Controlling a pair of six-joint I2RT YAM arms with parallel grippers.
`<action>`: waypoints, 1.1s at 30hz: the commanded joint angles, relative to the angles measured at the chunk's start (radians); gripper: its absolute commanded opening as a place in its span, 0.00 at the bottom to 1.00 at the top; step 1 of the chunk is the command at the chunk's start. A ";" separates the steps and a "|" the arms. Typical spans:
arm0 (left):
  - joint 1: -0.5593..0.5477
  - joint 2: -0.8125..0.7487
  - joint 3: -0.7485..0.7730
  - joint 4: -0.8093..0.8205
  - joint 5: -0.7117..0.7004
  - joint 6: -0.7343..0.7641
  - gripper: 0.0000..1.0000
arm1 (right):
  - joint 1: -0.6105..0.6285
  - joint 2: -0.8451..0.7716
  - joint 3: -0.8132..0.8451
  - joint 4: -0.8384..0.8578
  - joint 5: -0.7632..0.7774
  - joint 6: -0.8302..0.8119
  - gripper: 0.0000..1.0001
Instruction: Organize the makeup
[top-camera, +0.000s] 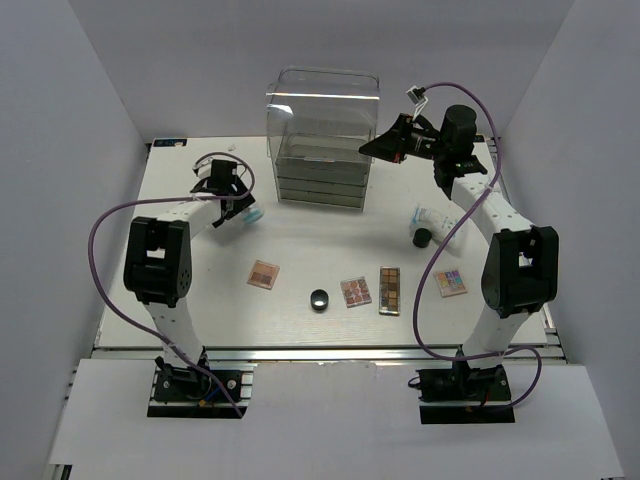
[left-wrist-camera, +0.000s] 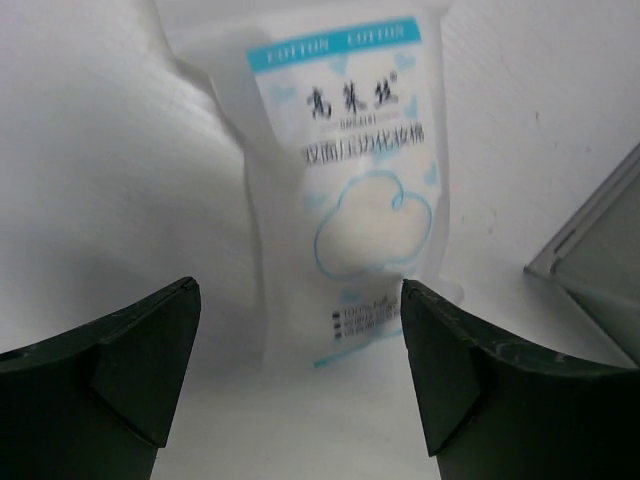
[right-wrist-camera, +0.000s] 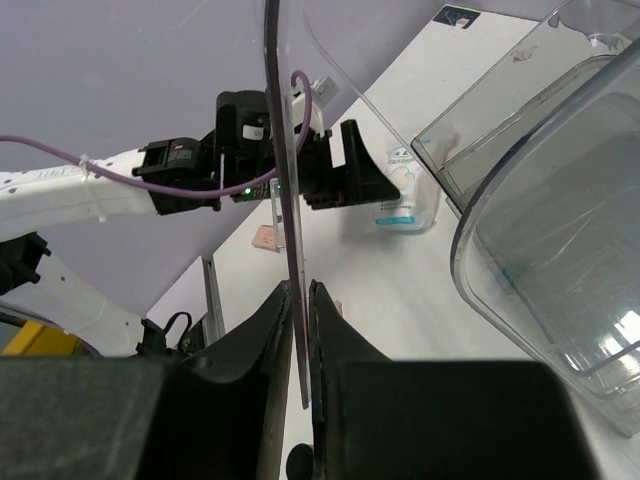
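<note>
A white blue-printed soft packet (top-camera: 252, 214) (left-wrist-camera: 345, 190) lies on the table at the back left. My left gripper (top-camera: 238, 203) (left-wrist-camera: 300, 350) stands open just over its near end, with the fingers (left-wrist-camera: 130, 360) on either side and not touching it. A brown palette (top-camera: 263, 274), a round black pot (top-camera: 319, 299), a pink palette (top-camera: 356, 292), a long narrow palette (top-camera: 389, 290) and a multicoloured palette (top-camera: 451, 282) lie in a row near the front. My right gripper (top-camera: 374, 150) (right-wrist-camera: 300, 300) is shut on the edge of the acrylic box's clear lid panel (right-wrist-camera: 285, 200).
The clear acrylic drawer box (top-camera: 322, 140) (right-wrist-camera: 560, 200) stands at the back centre with its lid raised, and its corner (left-wrist-camera: 600, 270) shows to the right of the packet. A second white packet (top-camera: 430, 216) and a small black pot (top-camera: 422, 237) lie beside the right arm.
</note>
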 joint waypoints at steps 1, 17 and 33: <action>0.021 0.032 0.071 0.030 -0.061 0.038 0.90 | -0.016 -0.042 0.008 0.003 -0.002 0.005 0.14; 0.033 0.111 0.070 0.153 0.002 -0.053 0.17 | -0.018 -0.048 -0.001 0.002 -0.002 0.008 0.13; -0.023 -0.500 -0.559 0.697 0.431 -0.352 0.07 | -0.018 -0.048 -0.010 0.026 0.005 0.044 0.14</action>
